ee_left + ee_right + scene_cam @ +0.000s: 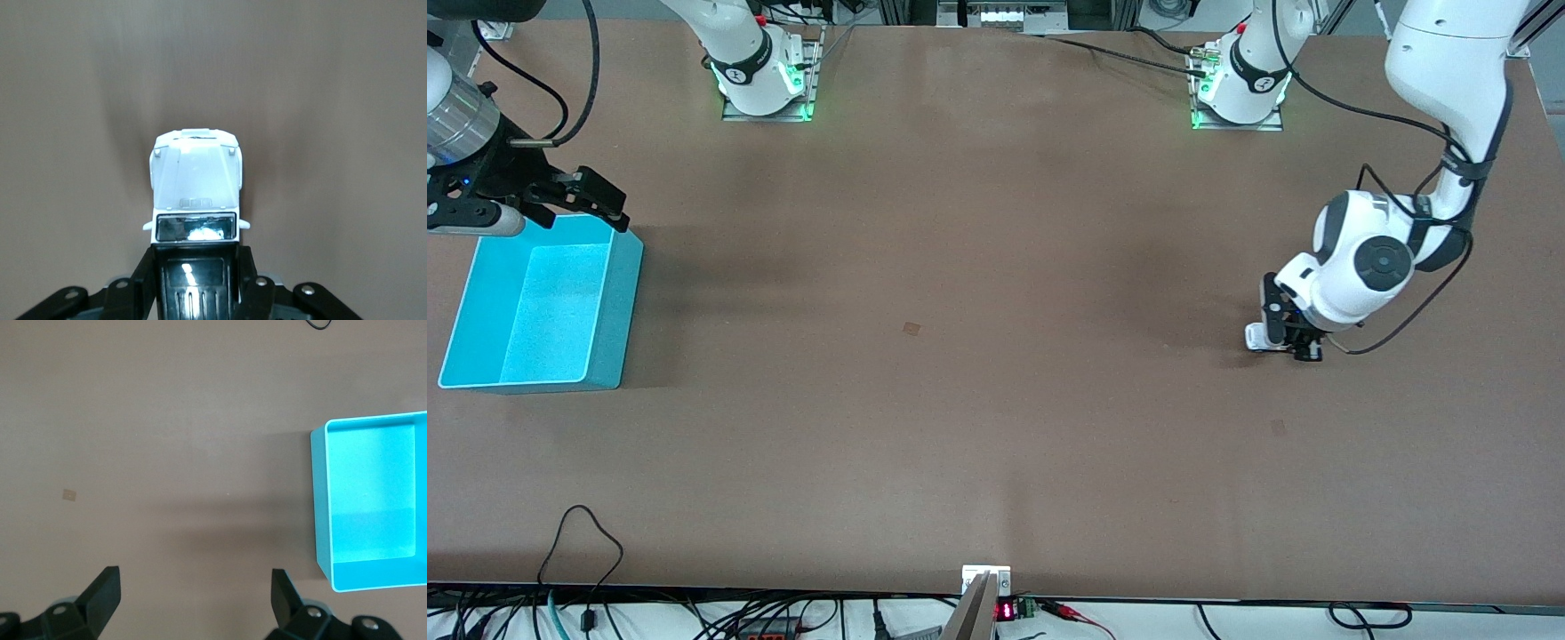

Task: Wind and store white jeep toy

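Note:
The white jeep toy (197, 180) stands on the brown table toward the left arm's end; its black rear roof sits between the fingers (143, 277) of my left gripper (195, 267), which is shut on it. In the front view only the jeep's white nose (1256, 336) shows beside the left gripper (1288, 340), which is down at the table top. My right gripper (587, 200) hangs open over the farther rim of a cyan bin (627, 293), and nothing lies between its fingertips (107, 587).
The open cyan bin (320, 507) stands at the right arm's end of the table with nothing in it. A small tan mark (911, 328) lies mid-table. Both arm bases (769, 84) stand along the farther edge, and cables (587, 533) trail over the nearer edge.

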You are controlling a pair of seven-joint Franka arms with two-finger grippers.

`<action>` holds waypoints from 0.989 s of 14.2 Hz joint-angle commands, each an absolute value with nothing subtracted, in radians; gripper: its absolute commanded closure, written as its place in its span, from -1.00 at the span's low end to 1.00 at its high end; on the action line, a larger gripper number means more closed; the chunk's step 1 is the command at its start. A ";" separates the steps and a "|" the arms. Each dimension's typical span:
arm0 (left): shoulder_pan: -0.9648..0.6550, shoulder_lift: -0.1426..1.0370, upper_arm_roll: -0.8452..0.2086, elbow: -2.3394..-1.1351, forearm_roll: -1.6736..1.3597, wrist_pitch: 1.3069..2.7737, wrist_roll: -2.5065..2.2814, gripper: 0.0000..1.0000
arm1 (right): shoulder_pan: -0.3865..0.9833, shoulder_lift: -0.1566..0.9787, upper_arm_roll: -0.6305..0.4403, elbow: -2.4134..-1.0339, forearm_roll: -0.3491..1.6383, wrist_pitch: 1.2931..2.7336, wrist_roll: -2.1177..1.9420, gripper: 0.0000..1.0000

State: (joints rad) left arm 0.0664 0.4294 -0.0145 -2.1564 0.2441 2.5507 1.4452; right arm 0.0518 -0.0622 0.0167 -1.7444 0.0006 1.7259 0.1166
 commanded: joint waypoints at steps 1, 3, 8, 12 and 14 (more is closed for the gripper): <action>0.174 0.523 -0.020 -2.068 0.268 2.531 1.598 0.61 | 0.041 -0.086 0.025 -1.766 0.008 1.730 0.126 -1.00; 0.210 0.531 -0.018 -2.060 0.268 2.539 1.658 0.61 | 0.041 -0.086 0.025 -1.766 0.008 1.730 0.124 -1.00; 0.258 0.529 -0.014 -2.057 0.268 2.542 1.669 0.61 | 0.041 -0.086 0.025 -1.766 0.008 1.730 0.124 -1.00; 0.262 0.522 -0.014 -2.057 0.268 2.540 1.667 0.62 | 0.041 -0.086 0.025 -1.766 0.008 1.730 0.126 -1.00; 0.262 0.522 -0.014 -2.057 0.268 2.542 1.667 0.62 | 0.041 -0.086 0.025 -1.766 0.008 1.730 0.126 -1.00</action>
